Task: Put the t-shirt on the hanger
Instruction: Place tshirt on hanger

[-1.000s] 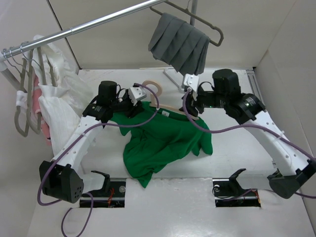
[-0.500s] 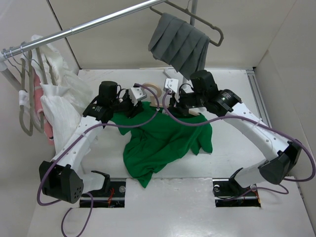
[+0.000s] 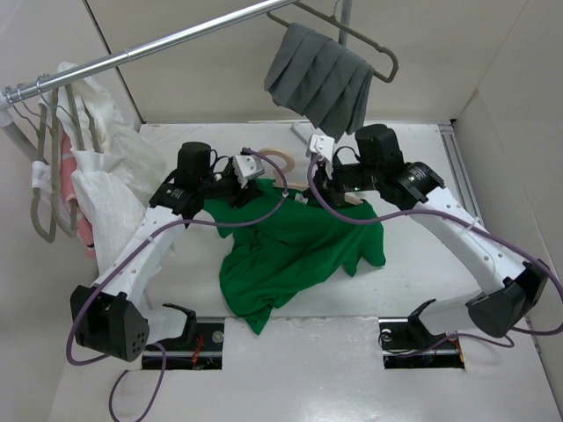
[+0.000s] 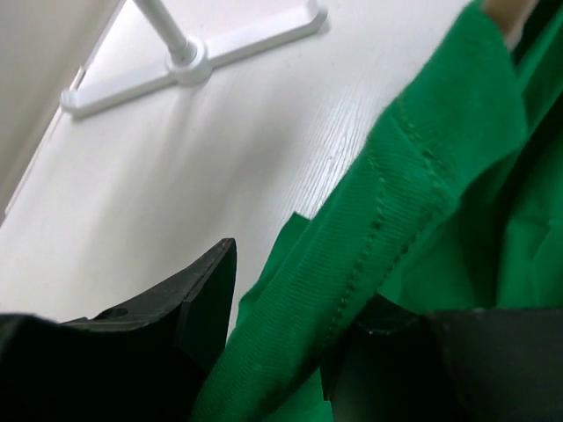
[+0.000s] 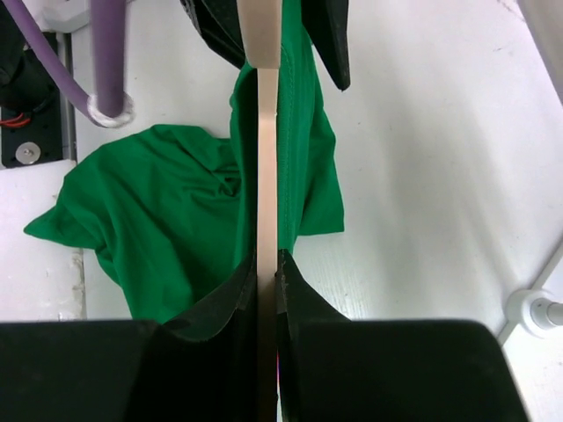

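The bright green t-shirt (image 3: 290, 251) lies crumpled in the middle of the table. The beige hanger's loop hook (image 3: 283, 154) shows just beyond its collar; the hanger's arms are mostly hidden by the cloth and the grippers. My left gripper (image 3: 242, 176) is shut on the ribbed collar (image 4: 387, 220) and holds it lifted off the table. My right gripper (image 3: 318, 180) is shut on one slim arm of the hanger (image 5: 266, 132), which runs straight away from its fingers (image 5: 303, 290) into the collar opening, with the green cloth (image 5: 167, 211) below.
A grey pleated cloth (image 3: 321, 75) hangs on a grey hanger from the metal rail (image 3: 158, 44) at the back. White garments (image 3: 97, 176) hang at the left. The rack's white foot (image 4: 189, 57) stands behind the shirt. Walls close in both sides.
My right arm swung left toward the hanger at the collar, then eased back slightly right. The shirt's right edge shifted with it. My left arm has barely moved.
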`<state>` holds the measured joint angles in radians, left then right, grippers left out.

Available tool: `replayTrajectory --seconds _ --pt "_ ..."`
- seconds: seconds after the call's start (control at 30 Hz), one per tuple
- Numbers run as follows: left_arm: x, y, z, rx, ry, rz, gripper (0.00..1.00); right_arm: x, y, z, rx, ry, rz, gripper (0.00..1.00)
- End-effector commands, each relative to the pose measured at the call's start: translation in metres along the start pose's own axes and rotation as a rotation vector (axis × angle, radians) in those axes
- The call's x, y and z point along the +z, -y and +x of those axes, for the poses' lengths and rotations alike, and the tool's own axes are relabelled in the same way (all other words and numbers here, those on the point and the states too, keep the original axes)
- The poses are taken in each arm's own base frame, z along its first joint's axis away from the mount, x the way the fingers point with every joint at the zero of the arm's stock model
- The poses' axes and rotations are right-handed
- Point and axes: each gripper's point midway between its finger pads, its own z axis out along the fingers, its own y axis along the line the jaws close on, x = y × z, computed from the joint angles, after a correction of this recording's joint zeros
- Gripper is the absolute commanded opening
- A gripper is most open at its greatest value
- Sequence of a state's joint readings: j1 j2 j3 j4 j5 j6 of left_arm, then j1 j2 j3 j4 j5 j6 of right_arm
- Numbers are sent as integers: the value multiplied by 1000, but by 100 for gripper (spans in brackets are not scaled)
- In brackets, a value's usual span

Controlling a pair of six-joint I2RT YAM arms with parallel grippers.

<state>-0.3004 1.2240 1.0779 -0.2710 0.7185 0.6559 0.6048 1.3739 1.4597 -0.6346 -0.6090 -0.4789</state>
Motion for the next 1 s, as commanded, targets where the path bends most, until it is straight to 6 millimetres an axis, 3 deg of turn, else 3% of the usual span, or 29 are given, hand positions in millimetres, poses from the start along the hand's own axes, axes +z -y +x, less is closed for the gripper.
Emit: replayTrajectory --seconds 0.0,0.13,0.2,0.23,0.47,0.53,0.63,0.77,0.97 --pt "-27 -46 27 -74 -85 -154 29 -70 24 16 20 -59 178 0" --pt "-29 -52 22 -58 -74 -161 30 -89 23 27 33 -101 199 0" --pt "-31 -55 11 -51 -51 -162 41 -98 20 24 18 -98 210 0" --pt "-30 -54 15 -67 -56 -151 44 -100 21 27 18 -110 212 0" --pt "-38 -56 10 -80 -24 -120 56 -105 13 36 21 -132 205 0" --pt "-38 -39 -4 -37 35 -13 66 -103 14 34 12 -116 200 0" --pt "-43 -10 -28 23 142 125 99 -98 13 36 12 -104 184 0" --pt "-44 15 -55 39 218 214 100 -89 14 33 3 -73 163 0" --pt "-42 21 -102 9 324 234 100 -56 0 30 0 -47 87 0"
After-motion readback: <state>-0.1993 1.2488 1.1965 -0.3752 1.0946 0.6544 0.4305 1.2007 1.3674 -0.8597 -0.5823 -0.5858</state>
